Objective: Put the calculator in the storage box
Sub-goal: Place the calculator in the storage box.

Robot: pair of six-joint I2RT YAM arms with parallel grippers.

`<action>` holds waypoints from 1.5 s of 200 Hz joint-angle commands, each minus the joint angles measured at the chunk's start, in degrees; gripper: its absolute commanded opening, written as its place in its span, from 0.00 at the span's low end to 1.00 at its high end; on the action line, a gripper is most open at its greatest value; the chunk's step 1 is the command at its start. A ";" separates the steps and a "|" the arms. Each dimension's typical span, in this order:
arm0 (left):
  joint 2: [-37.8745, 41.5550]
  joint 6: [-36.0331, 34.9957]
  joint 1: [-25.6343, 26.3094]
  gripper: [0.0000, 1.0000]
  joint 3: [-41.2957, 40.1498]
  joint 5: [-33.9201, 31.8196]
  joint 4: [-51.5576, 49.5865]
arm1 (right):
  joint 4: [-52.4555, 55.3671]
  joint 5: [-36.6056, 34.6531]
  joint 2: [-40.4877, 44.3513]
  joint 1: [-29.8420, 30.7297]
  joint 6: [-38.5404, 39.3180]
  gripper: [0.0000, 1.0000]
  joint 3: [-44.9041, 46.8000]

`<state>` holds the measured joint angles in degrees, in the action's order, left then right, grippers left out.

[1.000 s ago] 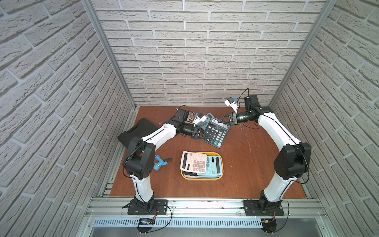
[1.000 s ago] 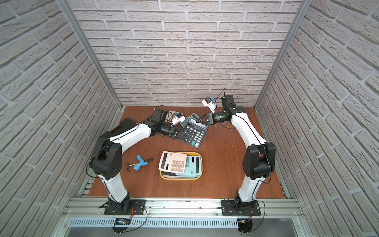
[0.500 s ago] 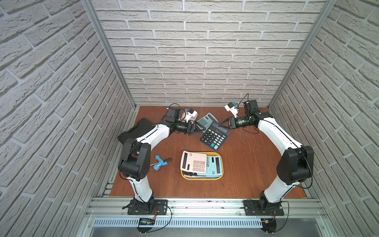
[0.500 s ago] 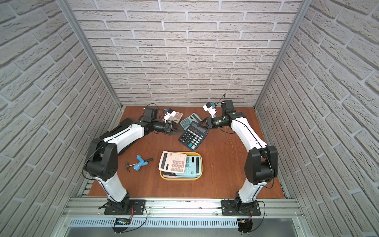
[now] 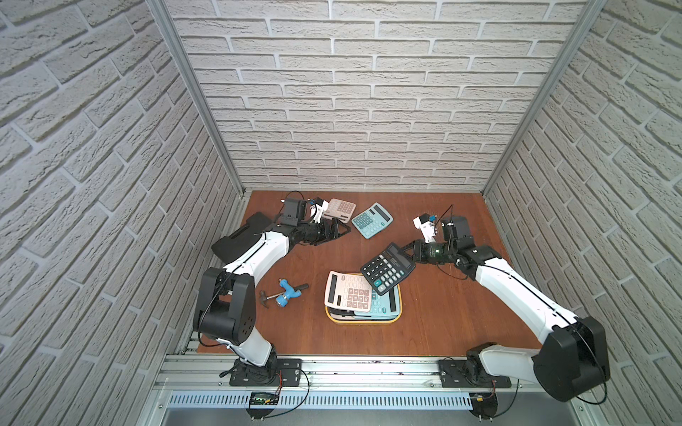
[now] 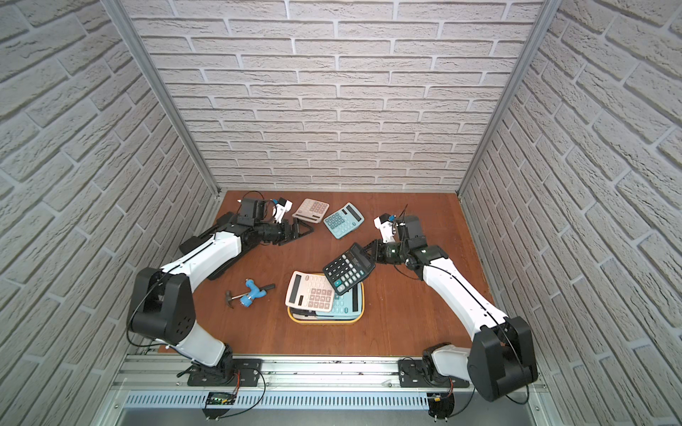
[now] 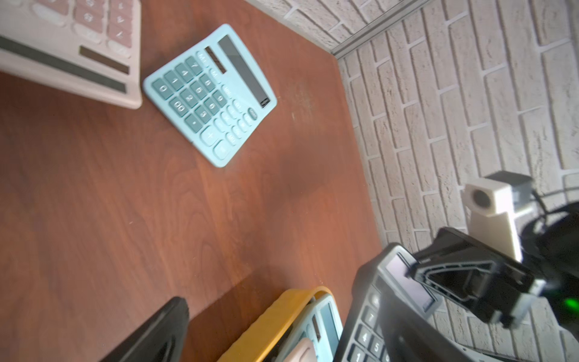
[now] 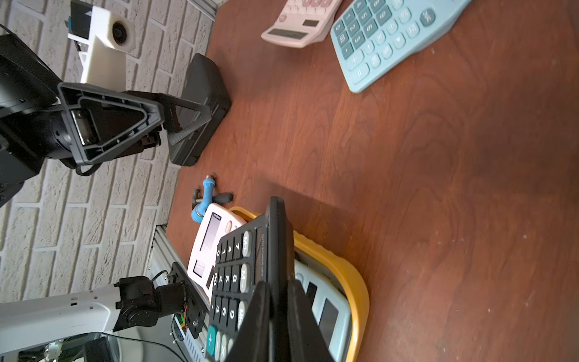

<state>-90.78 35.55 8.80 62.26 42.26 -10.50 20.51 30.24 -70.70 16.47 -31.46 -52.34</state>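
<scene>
Calculator (image 5: pixel 387 273), black, hanging tilted over the far right corner of the storage box (image 5: pixel 363 321), pinched at its display end by the clenched right claw (image 5: pixel 408 254). Left claw (image 5: pixel 341 232) spread wide, gripping nothing, beside a pink calculator (image 5: pixel 341 209)

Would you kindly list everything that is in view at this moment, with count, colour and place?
storage box: one, yellow, mid-table
black calculator: one, black, held tilted over the box's far corner
boxed calculators: two seen, pink-white on top overhanging the rim, light blue beneath
loose calculators: two, pink-white and light blue, table's far side
hammer-like tool: one, blue and black, beside the box
case: one, black, table's left edge, partly under the left arm
table: one, reddish-brown wood
left fingers: two, black, open, empty
right fingers: two, black, shut on the black calculator
</scene>
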 commanded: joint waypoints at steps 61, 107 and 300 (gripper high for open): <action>4.57 3.40 0.17 0.99 -7.66 -7.11 8.73 | -17.48 -24.78 16.05 10.69 -23.55 0.03 16.82; 4.21 3.49 0.49 0.98 -8.37 -7.10 9.64 | -26.95 -29.27 16.63 16.22 -30.06 0.03 23.36; 3.71 3.82 1.49 0.98 -9.49 -7.28 10.95 | -37.07 -43.76 18.77 30.06 -41.77 0.03 34.91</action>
<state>-87.57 39.29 9.98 53.65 35.44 -1.76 -10.26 -12.25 -51.18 45.50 -71.20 -18.33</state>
